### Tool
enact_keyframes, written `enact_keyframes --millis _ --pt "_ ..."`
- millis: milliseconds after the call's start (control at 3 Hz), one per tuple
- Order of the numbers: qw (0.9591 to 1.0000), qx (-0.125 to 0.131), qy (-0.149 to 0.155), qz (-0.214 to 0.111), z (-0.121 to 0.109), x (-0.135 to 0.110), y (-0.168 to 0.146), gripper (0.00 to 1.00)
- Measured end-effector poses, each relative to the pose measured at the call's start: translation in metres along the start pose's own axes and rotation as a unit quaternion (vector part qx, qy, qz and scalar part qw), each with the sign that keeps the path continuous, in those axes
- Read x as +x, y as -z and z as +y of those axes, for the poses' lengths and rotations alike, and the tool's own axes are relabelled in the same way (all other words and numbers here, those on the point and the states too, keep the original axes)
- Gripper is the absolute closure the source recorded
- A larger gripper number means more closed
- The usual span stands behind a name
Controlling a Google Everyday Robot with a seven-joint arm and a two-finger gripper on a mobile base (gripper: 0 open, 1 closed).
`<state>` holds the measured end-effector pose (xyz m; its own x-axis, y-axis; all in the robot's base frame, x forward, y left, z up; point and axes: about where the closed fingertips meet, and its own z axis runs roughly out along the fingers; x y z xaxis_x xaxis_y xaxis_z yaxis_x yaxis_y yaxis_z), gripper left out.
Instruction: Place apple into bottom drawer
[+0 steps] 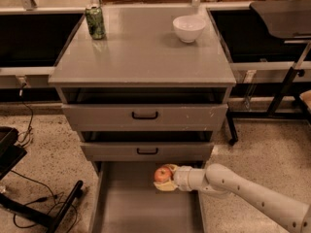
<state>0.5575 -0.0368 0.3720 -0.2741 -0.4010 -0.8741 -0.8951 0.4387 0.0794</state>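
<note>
The red-orange apple (162,174) sits between the fingers of my gripper (165,177), which is shut on it. The gripper holds the apple over the back right part of the open bottom drawer (126,203), just under the front of the middle drawer. My white arm reaches in from the lower right. The bottom drawer is pulled out, and its flat grey floor shows bare.
The grey cabinet top (141,47) carries a green can (95,22) at the back left and a white bowl (188,28) at the back right. The two upper drawers (145,115) have black handles. Black stand legs and cables (43,208) lie on the floor at left.
</note>
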Motion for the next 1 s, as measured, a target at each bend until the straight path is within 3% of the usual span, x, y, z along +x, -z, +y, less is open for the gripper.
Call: enact_keyframes --millis 333,667,1000 --pt "0.9984 -0.028 0.002 0.048 -0.004 0.067 -0.01 1.0" --pt "0.9984 -0.028 0.002 0.048 -0.004 0.067 -0.01 1.0" --pt "0.9971 -0.055 -0.008 0.051 -0.003 0.085 -0.041 1.0"
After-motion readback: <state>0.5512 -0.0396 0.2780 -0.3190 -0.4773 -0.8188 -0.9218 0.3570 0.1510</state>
